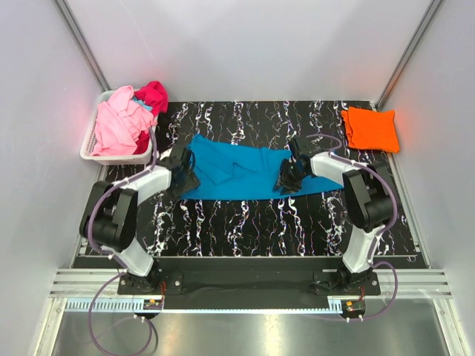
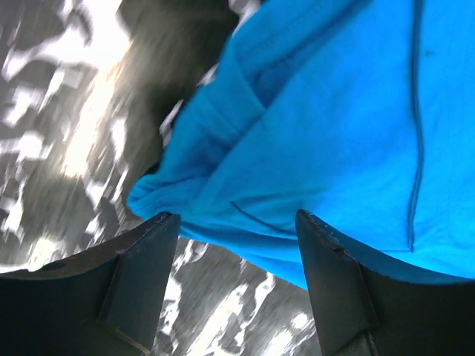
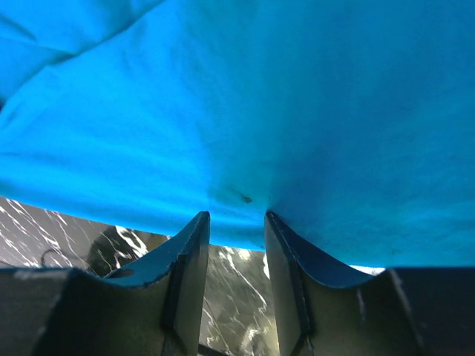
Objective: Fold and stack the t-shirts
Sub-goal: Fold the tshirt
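A turquoise t-shirt (image 1: 237, 172) lies spread across the middle of the black marbled table, partly folded with creases. My left gripper (image 1: 189, 178) is at its left end, open; in the left wrist view its fingertips (image 2: 237, 216) straddle the shirt's bunched edge (image 2: 334, 111) with table showing between them. My right gripper (image 1: 286, 182) is over the shirt's right part, open with a narrow gap; in the right wrist view its tips (image 3: 237, 215) touch the near edge of the cloth (image 3: 260, 96). An orange t-shirt (image 1: 369, 128) lies folded at the back right.
A white slatted basket (image 1: 89, 144) stands at the back left, holding a light pink shirt (image 1: 119, 122) and a magenta one (image 1: 154, 95). Grey walls close in both sides. The table's near edge runs in front of the arm bases.
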